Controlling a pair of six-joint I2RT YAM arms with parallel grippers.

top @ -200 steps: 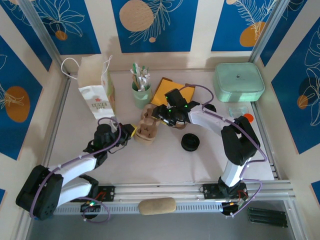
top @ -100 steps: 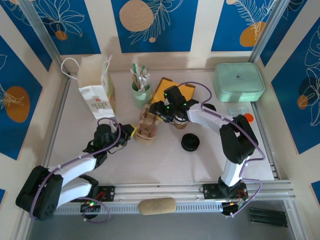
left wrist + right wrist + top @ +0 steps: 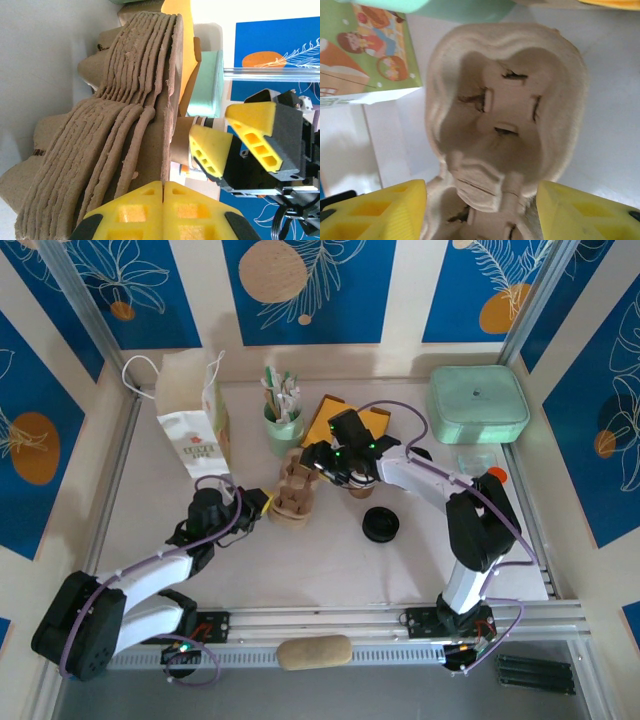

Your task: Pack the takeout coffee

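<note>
The right tool (image 3: 482, 210) hangs wide over the carrier (image 3: 505, 105) stack. The left tool (image 3: 162, 210) is pinched shut just beside it. The cup (image 3: 181, 142) stands on the desk (image 3: 330, 560) behind the stack. I'd nip only the top carrier's rim and lift straight, with the left tool bracing.

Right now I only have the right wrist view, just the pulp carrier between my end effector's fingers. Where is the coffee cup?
Observer: The coffee cup sits just right of the pulp carrier, not in it.
Operator: And its lid?
Observer: The black lid lies off the cup, in front of it, toward the near edge.
Operator: What is the left end effector doing?
Observer: The left end effector is shut, its tips at the carrier's left edge.
</note>
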